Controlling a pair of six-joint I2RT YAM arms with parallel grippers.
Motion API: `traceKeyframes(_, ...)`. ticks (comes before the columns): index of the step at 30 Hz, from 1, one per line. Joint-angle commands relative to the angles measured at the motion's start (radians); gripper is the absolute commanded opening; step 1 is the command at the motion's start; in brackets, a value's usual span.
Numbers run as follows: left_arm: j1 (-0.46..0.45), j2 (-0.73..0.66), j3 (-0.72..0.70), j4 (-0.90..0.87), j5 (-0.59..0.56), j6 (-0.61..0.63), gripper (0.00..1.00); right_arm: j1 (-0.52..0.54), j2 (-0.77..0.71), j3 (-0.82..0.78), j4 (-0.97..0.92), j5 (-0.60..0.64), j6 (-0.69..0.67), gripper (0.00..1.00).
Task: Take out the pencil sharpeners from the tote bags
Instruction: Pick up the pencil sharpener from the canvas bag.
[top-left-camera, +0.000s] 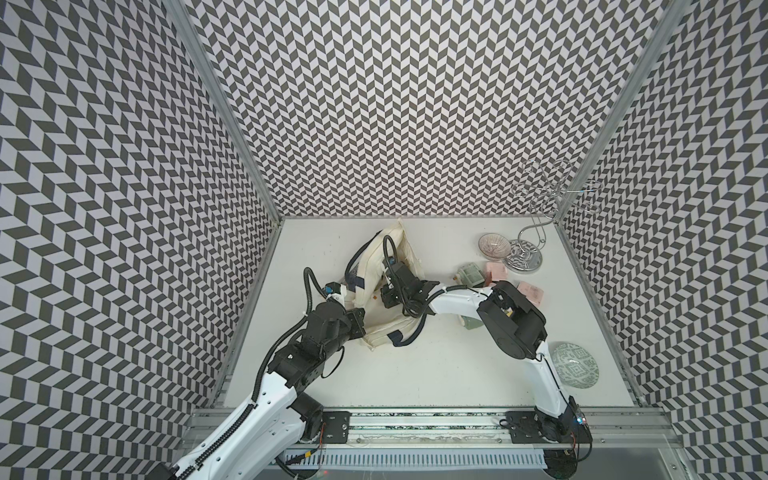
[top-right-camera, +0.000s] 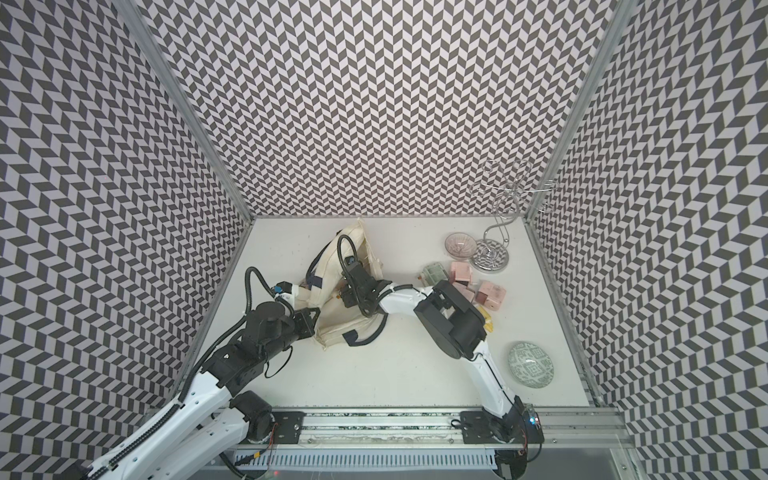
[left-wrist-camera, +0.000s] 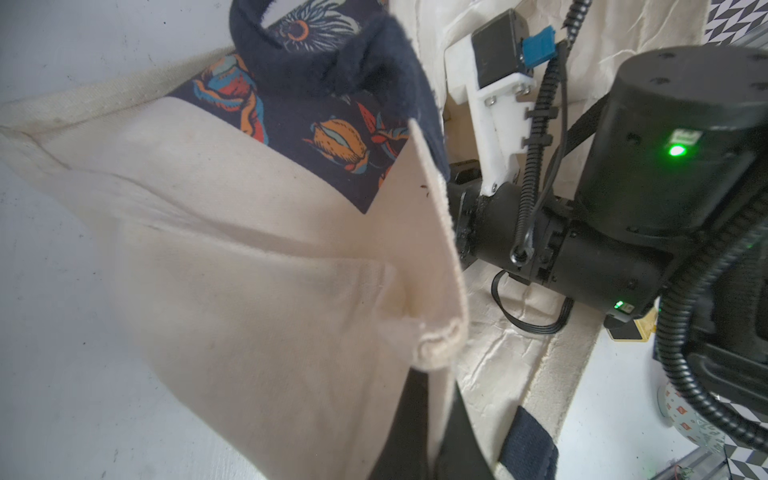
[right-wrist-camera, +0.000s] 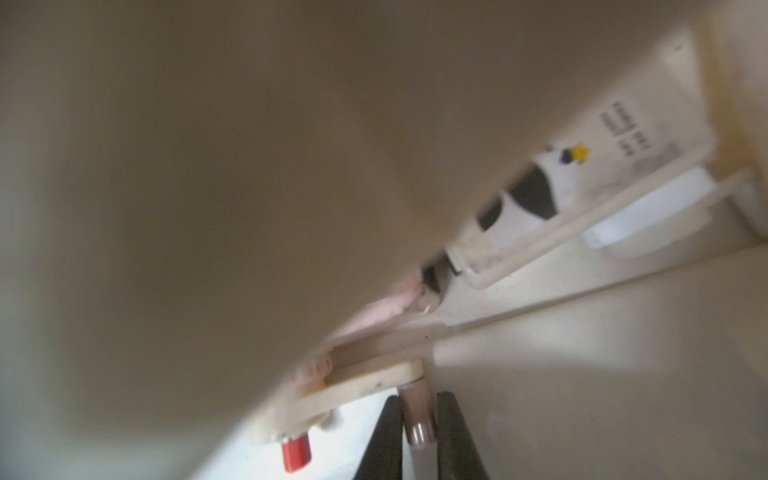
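right pincer clenched on sharpener knob | knob axis along my tips, body ahead, deeper in tote | left pincer clenched on tote rim, holding it up

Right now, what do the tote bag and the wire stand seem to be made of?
Tote bag: cream woven canvas, matte; weave, stitched hem and soft creases show. Wire stand: bright polished metal, probably chromed; its base reflects a chevron pattern.
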Motion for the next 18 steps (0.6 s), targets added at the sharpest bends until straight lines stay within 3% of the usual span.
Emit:
traceKeyframes(1, -0.005, -0.01, 0.006, -0.019, 0.006, -0.008, 0.0, -0.003, 0.055, 0.017, 0.017, -0.023, -0.012, 0.13)
traceKeyframes(4, -0.005, -0.008, 0.006, -0.017, 0.005, -0.007, 0.0, -0.002, 0.063, 0.026, 0.018, -0.024, -0.013, 0.14)
traceKeyframes(7, -0.005, -0.006, 0.006, -0.016, 0.006, -0.005, 0.0, -0.003, 0.063, 0.036, 0.019, -0.046, -0.014, 0.28)
traceKeyframes(9, -0.005, -0.005, 0.005, -0.014, 0.005, -0.005, 0.0, -0.002, 0.061, 0.038, 0.02, -0.061, -0.014, 0.31)
traceKeyframes(12, -0.005, -0.005, 0.006, -0.014, 0.004, -0.005, 0.0, -0.001, 0.067, 0.035, 0.025, -0.077, -0.013, 0.3)
traceKeyframes(18, -0.003, -0.002, 0.01, -0.017, 0.002, -0.003, 0.0, -0.001, 0.095, 0.043, 0.036, -0.079, 0.002, 0.17)
